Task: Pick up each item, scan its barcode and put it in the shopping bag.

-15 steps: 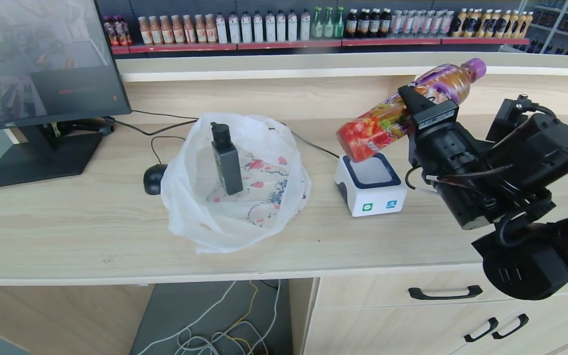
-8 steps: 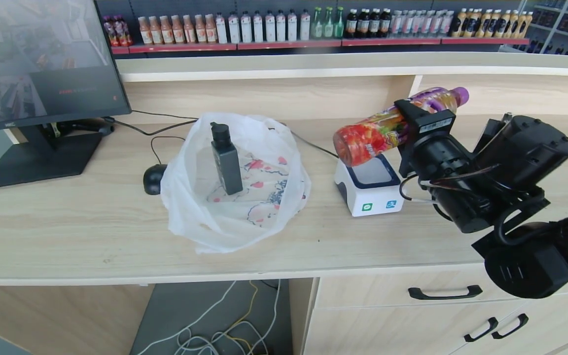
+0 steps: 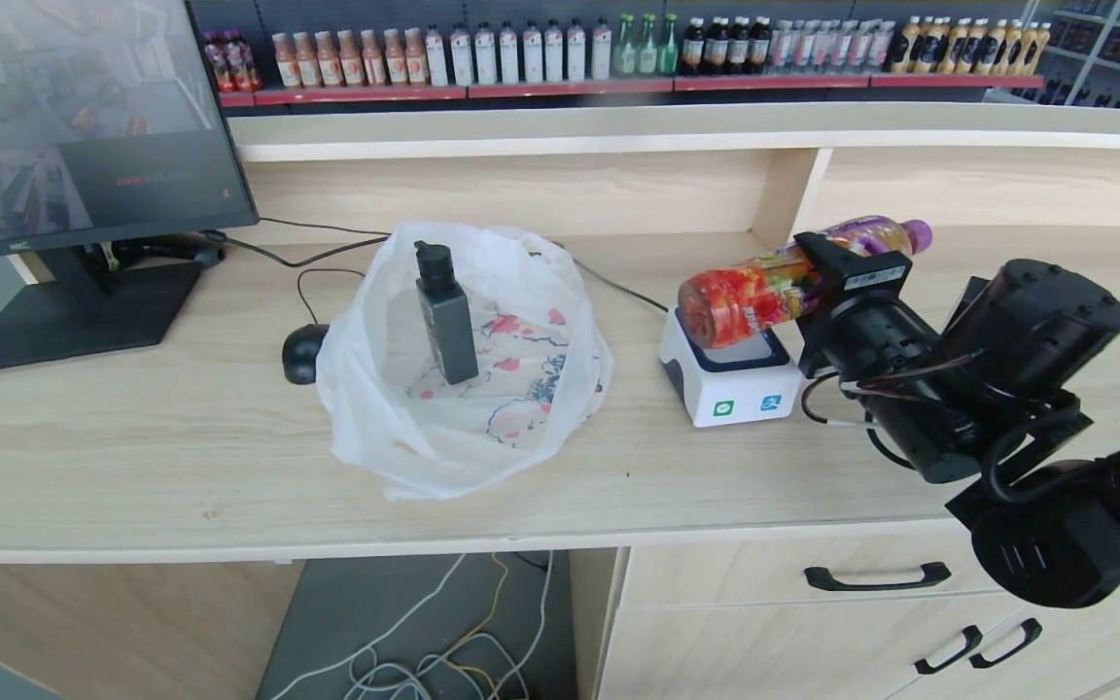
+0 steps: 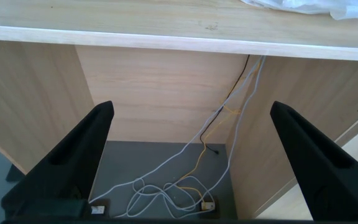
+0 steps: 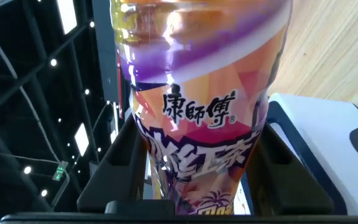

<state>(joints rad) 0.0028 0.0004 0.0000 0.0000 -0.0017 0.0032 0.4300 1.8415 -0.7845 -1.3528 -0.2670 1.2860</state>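
- your right gripper (image 3: 816, 280) is clamped on the juice bottle (image 3: 750, 297), which lies sideways just above the scanner (image 3: 730, 379), beside the shopping bag (image 3: 366, 389).
- turn the label's barcode down to the glass; where it sits i can't tell.
- the right wrist view gives the label close; the head view gives the bag's mouth.
- your left gripper (image 4: 191, 109) is out past the counter's front edge, jaws wide.

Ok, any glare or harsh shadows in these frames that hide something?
Head view: even light, soft shadows on the counter, the monitor screen hazed pale. Right wrist view: white highlights across the bottle, ceiling lamps as bright spots. Left wrist view: dim under the counter, no glare.
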